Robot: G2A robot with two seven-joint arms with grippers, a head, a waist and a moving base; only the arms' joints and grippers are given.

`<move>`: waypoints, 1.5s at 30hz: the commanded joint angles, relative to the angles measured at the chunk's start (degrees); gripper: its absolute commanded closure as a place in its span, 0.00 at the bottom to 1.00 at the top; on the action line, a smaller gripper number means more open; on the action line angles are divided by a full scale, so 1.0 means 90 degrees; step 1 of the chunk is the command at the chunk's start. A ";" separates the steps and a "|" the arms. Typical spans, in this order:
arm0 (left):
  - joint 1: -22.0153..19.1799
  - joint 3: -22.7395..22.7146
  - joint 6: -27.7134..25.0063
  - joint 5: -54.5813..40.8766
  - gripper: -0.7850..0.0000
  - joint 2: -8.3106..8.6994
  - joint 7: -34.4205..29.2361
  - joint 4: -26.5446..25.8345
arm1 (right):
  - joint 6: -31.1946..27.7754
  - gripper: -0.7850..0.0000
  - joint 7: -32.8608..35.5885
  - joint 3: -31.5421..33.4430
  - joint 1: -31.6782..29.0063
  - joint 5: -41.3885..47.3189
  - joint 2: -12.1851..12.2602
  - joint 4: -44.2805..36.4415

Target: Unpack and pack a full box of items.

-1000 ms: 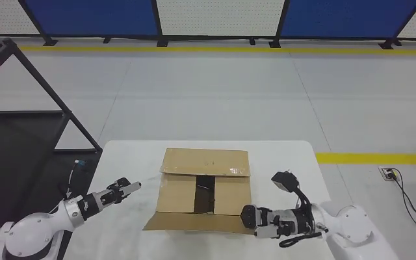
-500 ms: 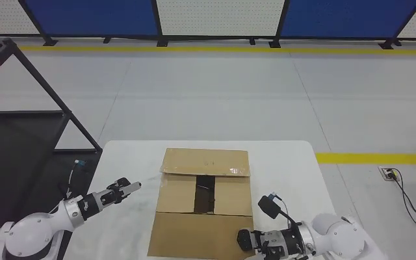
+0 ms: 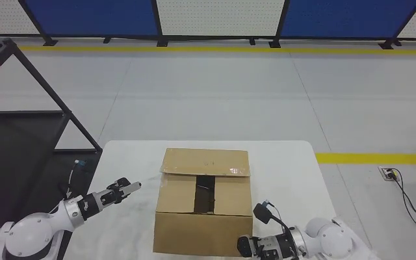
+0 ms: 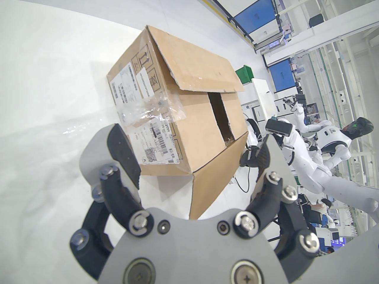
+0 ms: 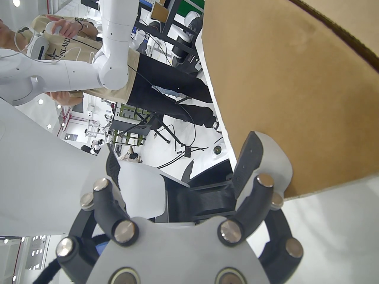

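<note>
I see the cardboard box (image 3: 205,195) sitting lower centre on the white desk (image 3: 279,162), near flap (image 3: 195,234) folded down, my right pincer (image 3: 243,247) spread open beside its lower-right corner, my left pincer (image 3: 132,186) also open, apart at lower left.

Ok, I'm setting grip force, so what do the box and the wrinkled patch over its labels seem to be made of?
The box looks like brown corrugated cardboard with a matte finish. Its cut edge looks layered in the right wrist view, and one flap edge is ragged. The patch is probably thin clear plastic film: it is glossy and crinkled, and the labels show through it.
</note>
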 commanded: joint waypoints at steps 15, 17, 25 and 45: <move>0.0000 0.0000 0.0000 0.0000 0.00 0.0000 0.0000 0.0000 | -0.0293 0.00 -0.0293 -0.0711 0.0504 0.0696 0.0019 0.0940; 0.0000 0.0000 0.0000 0.0000 0.00 0.0000 0.0000 0.0000 | -0.0320 0.00 -0.0320 -0.0798 0.0562 0.0726 0.0013 0.0992; 0.0000 0.0000 0.0000 0.0000 0.00 0.0000 0.0000 0.0000 | -0.0389 0.00 -0.0388 -0.1035 0.0728 0.0594 0.0069 0.0936; 0.0000 0.0000 0.0000 0.0000 0.00 0.0000 0.0000 0.0000 | -0.0645 0.00 -0.0645 -0.0036 0.0563 0.0988 0.0847 -0.0877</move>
